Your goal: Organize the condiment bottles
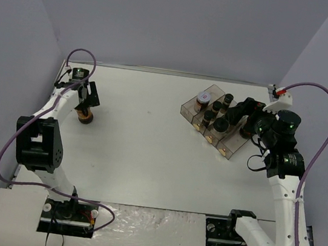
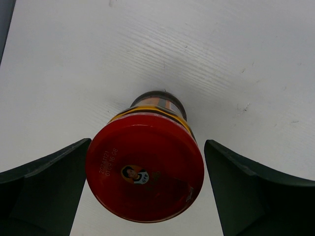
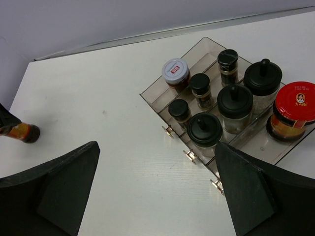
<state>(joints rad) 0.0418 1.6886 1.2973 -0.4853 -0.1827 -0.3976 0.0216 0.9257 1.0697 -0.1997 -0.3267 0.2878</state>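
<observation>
Under your left gripper [image 2: 147, 142], a red-capped jar [image 2: 145, 172] stands upright on the table [image 2: 221, 59], fingers [image 2: 44, 187] flanking its cap, likely for a lift; they do not pinch yet. Farther right, your right gripper [image 3: 157, 145] hangs spread, empty, beside the tray [image 3: 152, 91] holding eight other jars [image 3: 235, 101].

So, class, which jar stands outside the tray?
The red-capped jar between the left gripper's fingers, alone on the table; the other jars all sit in the tray.
</observation>
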